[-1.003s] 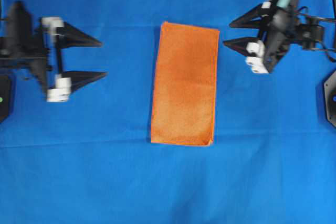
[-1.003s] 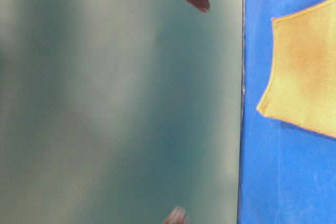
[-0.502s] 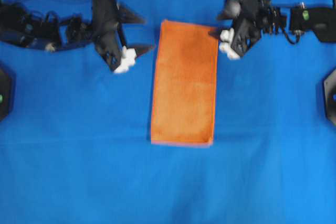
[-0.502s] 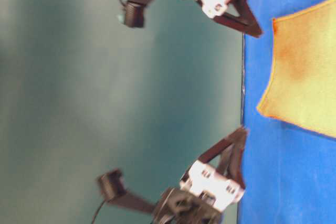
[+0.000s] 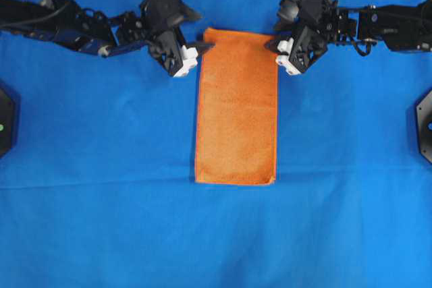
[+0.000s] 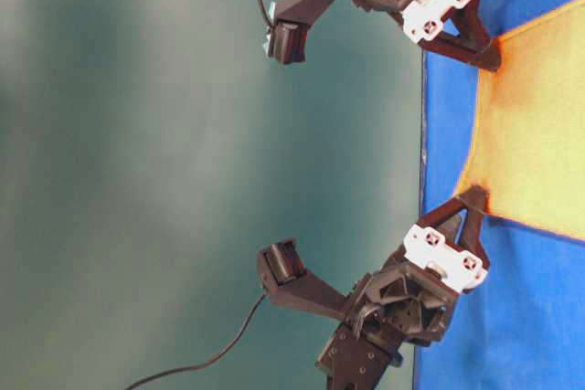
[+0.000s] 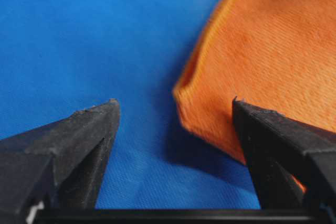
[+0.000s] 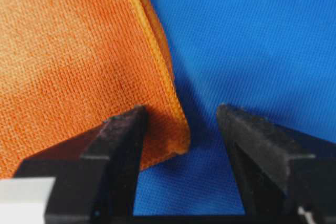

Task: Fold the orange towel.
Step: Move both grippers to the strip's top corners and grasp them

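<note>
1. I see the orange towel (image 5: 236, 106) lying flat as a long rectangle on the blue cloth (image 5: 101, 220).
2. My left gripper (image 7: 176, 106) straddles the towel's far left corner, jaws apart.
3. My right gripper (image 8: 181, 111) straddles its far right corner, jaws apart; contact looks likely, though unclear.

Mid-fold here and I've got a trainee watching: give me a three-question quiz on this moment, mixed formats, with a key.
1. True or false: the orange towel lies as a long rectangle on the blue cloth.
2. Which towel corners do the left gripper and right gripper straddle? A) the two at the top of the overhead view B) the two at the bottom C) none
3. Fill in: both grippers' jaws are ____.

Key: 1 true; 2 A; 3 open
</note>
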